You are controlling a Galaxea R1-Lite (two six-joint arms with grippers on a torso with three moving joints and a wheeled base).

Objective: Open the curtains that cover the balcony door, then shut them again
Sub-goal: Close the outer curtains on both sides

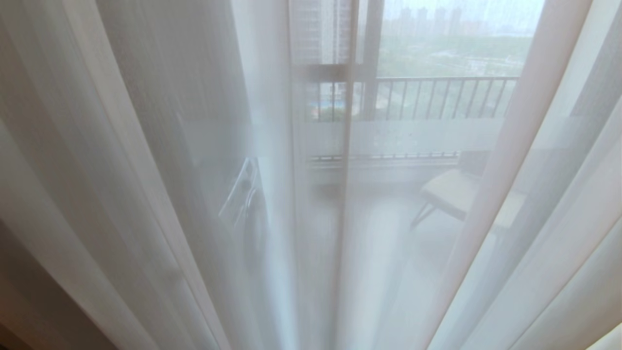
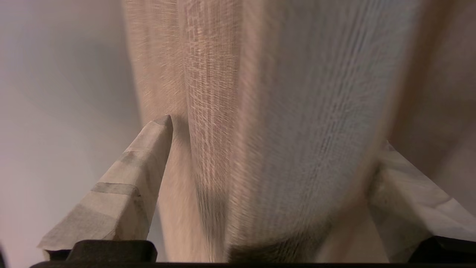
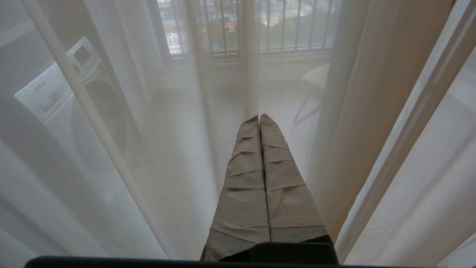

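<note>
Curtains (image 1: pixel 160 160): sheer white panels hang drawn across the balcony door (image 1: pixel 369 58), filling the head view; soft, light, drapes freely, likely slips. A woven beige pleat (image 2: pixel 212 123) looks thicker; judged best taken at a bunched fold or the hemmed edge. Left hand (image 2: pixel 277 149): fingers spread wide with that pleat between them, not clamped. Right hand (image 3: pixel 259 123): fingers pressed together, empty, just before the sheers. Beyond the glass: balcony railing (image 1: pixel 437 97), chair (image 1: pixel 452 192), washing machine (image 3: pixel 67 93).

My left gripper (image 2: pixel 273 137) stands with its taped fingers (image 2: pixel 126 186) spread wide apart; my right gripper (image 3: pixel 259 119) has its taped fingers pressed together, tips touching.
</note>
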